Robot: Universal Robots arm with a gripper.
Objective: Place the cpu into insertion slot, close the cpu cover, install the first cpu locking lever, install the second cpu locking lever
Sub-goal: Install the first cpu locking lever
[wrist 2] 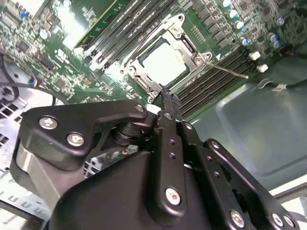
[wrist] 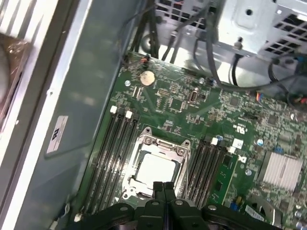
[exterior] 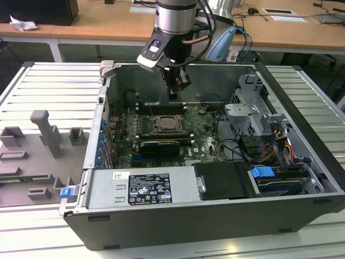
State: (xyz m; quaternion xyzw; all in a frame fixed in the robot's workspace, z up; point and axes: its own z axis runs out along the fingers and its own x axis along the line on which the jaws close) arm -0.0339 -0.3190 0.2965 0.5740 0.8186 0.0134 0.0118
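Gripper [wrist: 162,186]: the fingers were pressed together with nothing between them, hanging inside the open computer case [exterior: 215,226].
Cpu [wrist: 154,168]: it sat flat on the motherboard [wrist: 192,110], directly under the gripper and untouched.
Cpu cover [wrist 2: 189,42]: it lay down around the cpu, whose pale top showed through the window.
Thin metal rod [wrist 2: 228,69]: it jutted out from a cover corner beside the gripper; latched or loose, I could not tell.
Handling: the cpu was probably light, stiff and delicate underneath, so best held by opposite edges. The cover looked thin and rigid, best pressed on its frame.

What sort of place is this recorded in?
Probably a robotics lab or test workshop: an open computer case sits on a slatted metal table, grey fixtures lie beside it, and wooden desks stand behind.
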